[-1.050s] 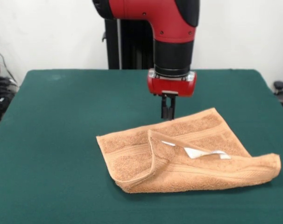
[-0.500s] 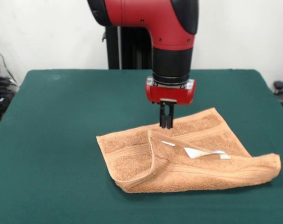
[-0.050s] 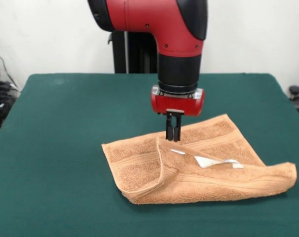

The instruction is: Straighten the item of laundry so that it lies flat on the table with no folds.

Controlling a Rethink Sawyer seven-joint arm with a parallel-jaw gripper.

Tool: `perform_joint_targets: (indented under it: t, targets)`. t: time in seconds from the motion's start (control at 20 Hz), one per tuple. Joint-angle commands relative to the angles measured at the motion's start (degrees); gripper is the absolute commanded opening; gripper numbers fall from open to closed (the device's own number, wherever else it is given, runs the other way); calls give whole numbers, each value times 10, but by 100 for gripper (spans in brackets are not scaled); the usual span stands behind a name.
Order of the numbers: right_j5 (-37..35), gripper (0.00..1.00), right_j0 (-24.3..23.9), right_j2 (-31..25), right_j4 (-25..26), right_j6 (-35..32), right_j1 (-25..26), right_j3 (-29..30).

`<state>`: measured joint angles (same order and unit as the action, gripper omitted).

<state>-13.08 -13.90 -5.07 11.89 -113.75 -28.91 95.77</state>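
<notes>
You saw the desk (image 3: 56, 148), flat dark green felt, cut off at the bottom edge. The towel (image 3: 139, 168), tan terry with woven bands, lay folded over itself, hiding its underside; a white label (image 3: 208, 161) showed. The end effector (image 3: 173, 138) stood narrowly closed at its upper fold, gripping nothing visible.

Big red arm (image 3: 154, 22) with a rounded bend, like an elbow. Small dark screws dotted on the red shell. Shiny black cap on the side of the bend. Below the bend, a round black sleeve, then a thin silver ring. Under the ring, a red block with a small pale plate on its front. Below the block, a thin black gripper (image 3: 173, 136).
</notes>
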Motion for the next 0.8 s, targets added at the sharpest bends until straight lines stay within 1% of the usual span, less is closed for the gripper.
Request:
perform_joint_targets:
  t: [0.05,0.3,0.65,0.8]
  targets:
    - [31,0,-8,-33,19,-29,38,-32]
    - [52,0,-11,-31,30,-26,65,-45]
    - [59,0,-10,-32,31,-25,81,-60]
    - [65,0,-5,-30,29,-29,94,-76]
